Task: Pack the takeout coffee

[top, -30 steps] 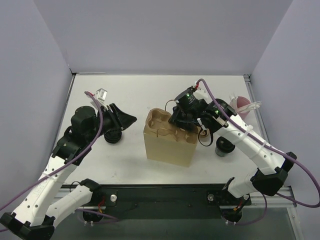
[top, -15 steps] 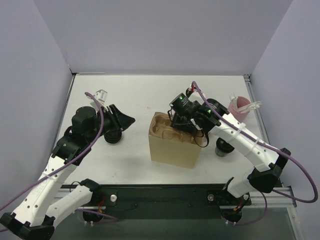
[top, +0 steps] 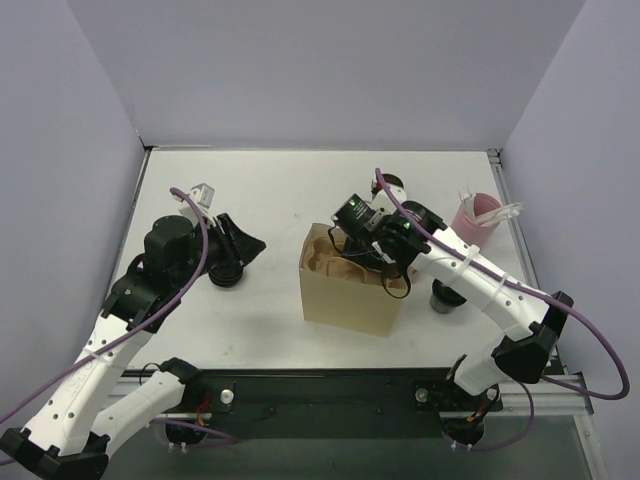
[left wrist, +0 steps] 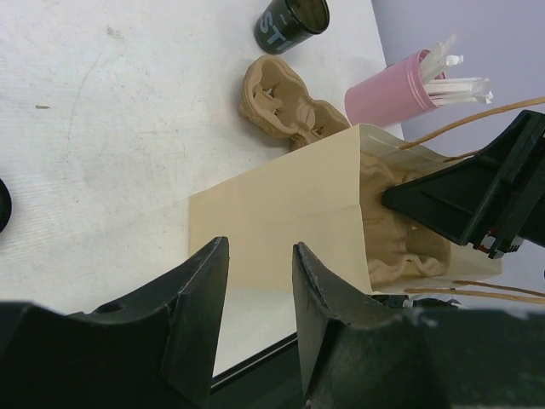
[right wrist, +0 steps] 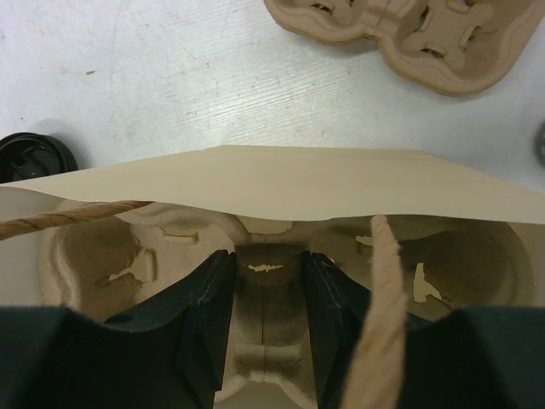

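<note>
A tan paper bag (top: 345,297) stands open at the table's middle; it also shows in the left wrist view (left wrist: 281,217) and the right wrist view (right wrist: 281,183). My right gripper (top: 360,250) reaches down into the bag and is shut on the centre ridge of a moulded pulp cup carrier (right wrist: 264,332), gripper (right wrist: 266,260). The carrier's cup wells (top: 322,262) show inside the bag mouth. My left gripper (top: 240,245) is open and empty left of the bag, its jaws (left wrist: 260,256) apart and pointing at the bag's side.
A second pulp carrier (left wrist: 277,102) lies on the table behind the bag (right wrist: 409,38). A black cup (top: 447,295) stands right of the bag (left wrist: 289,21). A pink cup of straws (top: 480,212) is at the far right. A black lid (top: 225,272) lies under the left gripper.
My right gripper has gone lower into the bag with the carrier, which now sits deeper inside. The bag shifted slightly to the right. The left arm has barely moved.
</note>
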Motion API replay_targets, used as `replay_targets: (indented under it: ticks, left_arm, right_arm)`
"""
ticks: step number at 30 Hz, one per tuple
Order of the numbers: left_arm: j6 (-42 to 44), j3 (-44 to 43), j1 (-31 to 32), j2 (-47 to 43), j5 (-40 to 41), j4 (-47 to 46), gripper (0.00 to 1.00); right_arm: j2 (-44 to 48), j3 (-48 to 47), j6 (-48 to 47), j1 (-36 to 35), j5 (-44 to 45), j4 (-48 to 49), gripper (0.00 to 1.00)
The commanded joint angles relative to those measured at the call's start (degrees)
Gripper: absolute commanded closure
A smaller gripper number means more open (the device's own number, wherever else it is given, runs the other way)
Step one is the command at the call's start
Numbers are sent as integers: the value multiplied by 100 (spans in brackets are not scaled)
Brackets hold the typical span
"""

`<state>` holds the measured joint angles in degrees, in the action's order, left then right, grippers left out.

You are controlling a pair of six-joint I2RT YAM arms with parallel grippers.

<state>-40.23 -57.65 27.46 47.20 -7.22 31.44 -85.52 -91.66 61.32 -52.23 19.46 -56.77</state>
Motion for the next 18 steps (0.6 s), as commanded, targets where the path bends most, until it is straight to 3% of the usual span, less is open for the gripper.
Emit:
replay_targets:
  ticks: [1,18]
  left_arm:
    - [164,-273,31,-18,116,29,54]
    - [191,-238,31,-35,142,152,54]
  right_arm:
    - [79,-142,-181,-42,479,-562,75]
    - [-35,596,126,-95,594,-80,70]
